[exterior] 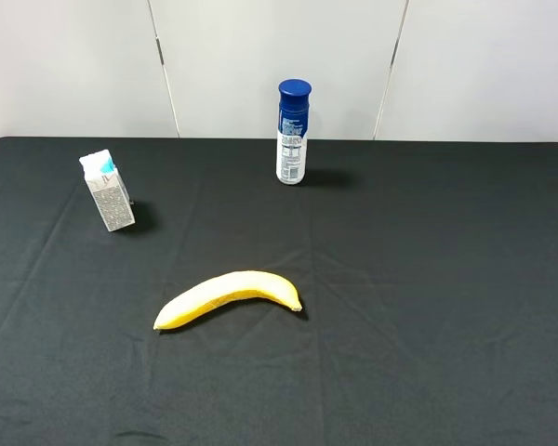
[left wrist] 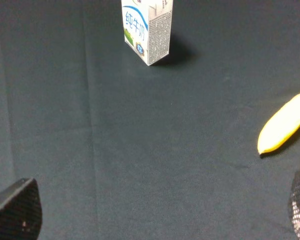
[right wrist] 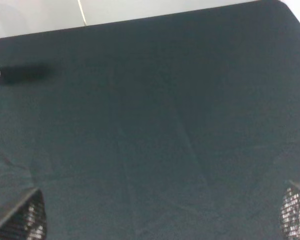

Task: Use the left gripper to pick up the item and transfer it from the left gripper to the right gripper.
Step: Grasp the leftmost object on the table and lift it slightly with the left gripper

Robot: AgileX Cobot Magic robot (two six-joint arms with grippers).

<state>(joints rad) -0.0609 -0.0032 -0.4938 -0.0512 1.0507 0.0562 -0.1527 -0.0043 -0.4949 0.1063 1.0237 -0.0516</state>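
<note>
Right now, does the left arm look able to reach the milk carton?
Probably yes. In the left wrist view the milk carton stands upright straight ahead of the open left pincer, with only bare black cloth between them. The banana lies off to one side, apart from the carton.

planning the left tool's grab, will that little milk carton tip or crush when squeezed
Probably tips easily: the carton stands upright, tall and narrow, on black cloth. Its flat printed sides should give a fair grip. Card walls may dent under a hard squeeze; whether it is full cannot be told.
</note>
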